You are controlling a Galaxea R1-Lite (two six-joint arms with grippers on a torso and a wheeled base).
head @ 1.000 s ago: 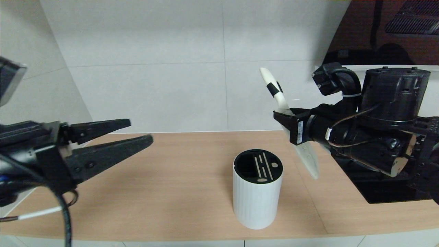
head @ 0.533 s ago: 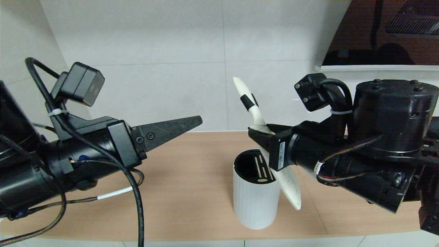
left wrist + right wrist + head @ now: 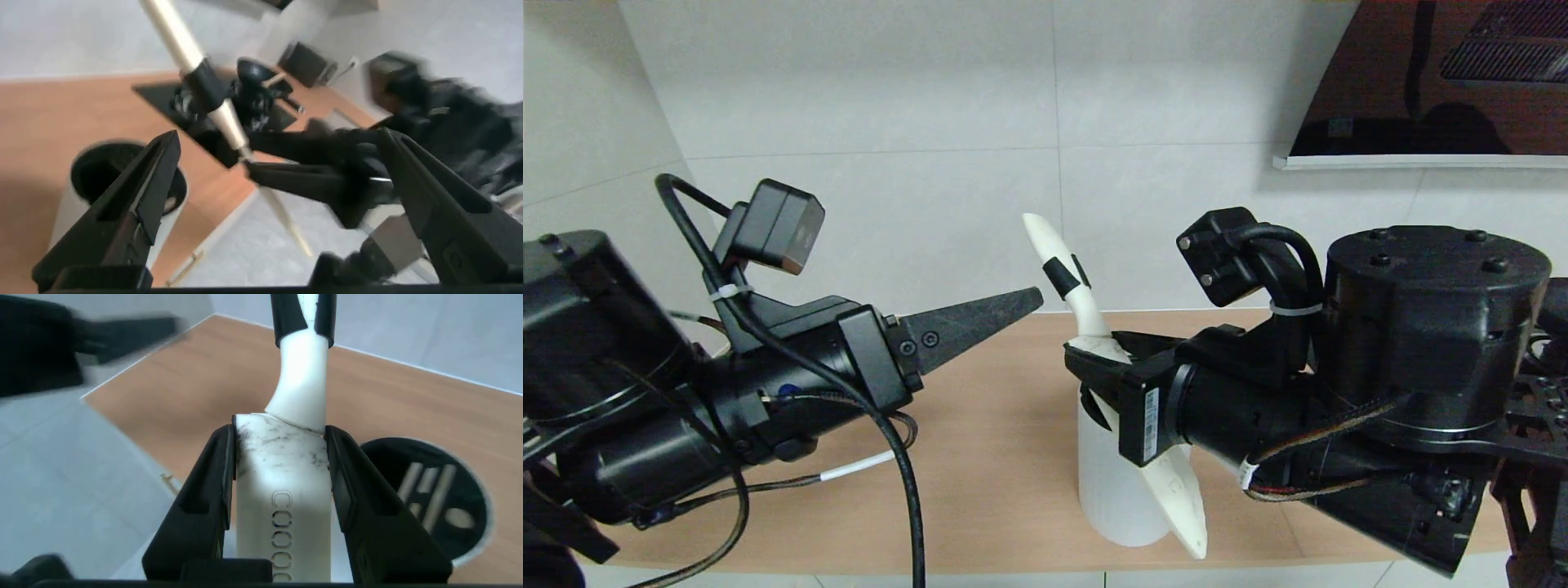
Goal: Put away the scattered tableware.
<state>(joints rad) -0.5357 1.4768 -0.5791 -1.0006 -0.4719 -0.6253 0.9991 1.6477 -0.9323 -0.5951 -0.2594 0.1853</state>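
Observation:
My right gripper (image 3: 1088, 365) is shut on a white spatula (image 3: 1065, 265) with a black tape band on its handle. The handle points up and the blade (image 3: 1178, 500) hangs down in front of the white cylindrical holder (image 3: 1107, 490). In the right wrist view the spatula (image 3: 282, 482) sits between the fingers (image 3: 214, 486), and the holder's black slotted top (image 3: 441, 498) lies just beyond. My left gripper (image 3: 1029, 298) is open a short way from the spatula handle (image 3: 204, 82), at about the same height. Its fingers (image 3: 135, 204) stand wide apart.
The wooden counter (image 3: 980, 457) runs under both arms, its front edge close below the holder. A tiled wall stands behind. A dark range hood (image 3: 1429, 82) hangs at the upper right. A black cooktop (image 3: 159, 94) lies to the right of the holder.
My right gripper has carried the spatula left and lower, from beside the holder to in front of it. The left arm has swung in toward the centre, bringing its gripper close to the spatula handle.

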